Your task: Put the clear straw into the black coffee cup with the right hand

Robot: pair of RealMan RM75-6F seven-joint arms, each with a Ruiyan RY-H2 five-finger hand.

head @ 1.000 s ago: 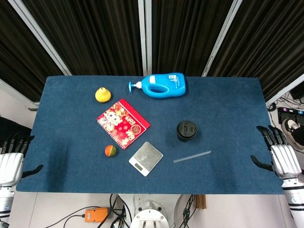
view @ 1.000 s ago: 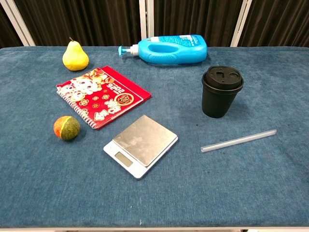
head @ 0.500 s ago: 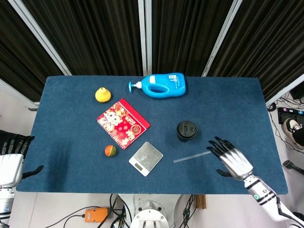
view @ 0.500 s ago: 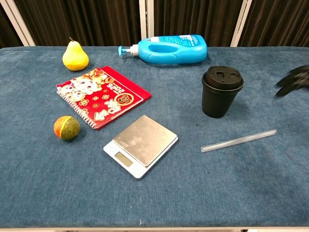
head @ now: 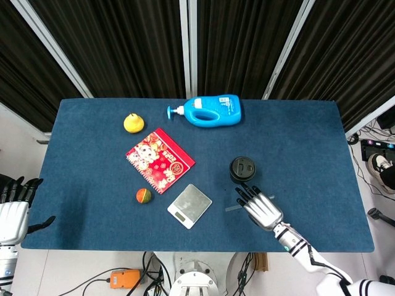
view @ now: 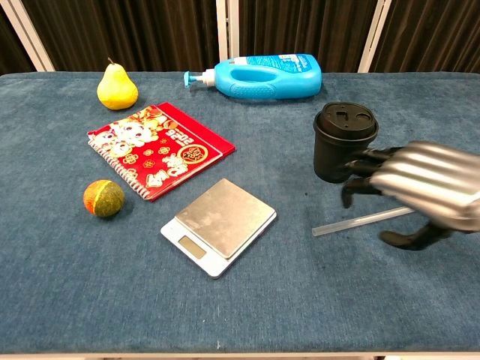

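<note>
The clear straw (view: pixel 352 222) lies flat on the blue table in front of the black coffee cup (view: pixel 343 142), which stands upright with its lid on. Only a short end of the straw (head: pixel 231 208) shows in the head view beside the cup (head: pixel 242 169). My right hand (view: pixel 420 190) hovers over the straw's right part, fingers spread and pointing toward the cup, holding nothing; in the head view the right hand (head: pixel 260 206) covers most of the straw. My left hand (head: pixel 13 213) stays off the table's left edge, fingers apart and empty.
A silver kitchen scale (view: pixel 218 226) sits left of the straw. Further left are a red notebook (view: pixel 160 148), a small orange-green ball (view: pixel 103 198) and a yellow pear (view: pixel 116 88). A blue pump bottle (view: pixel 262 76) lies at the back.
My right hand has moved left from the table's right side to above the straw, close to the cup. The straw, the cup and the left hand have hardly shifted.
</note>
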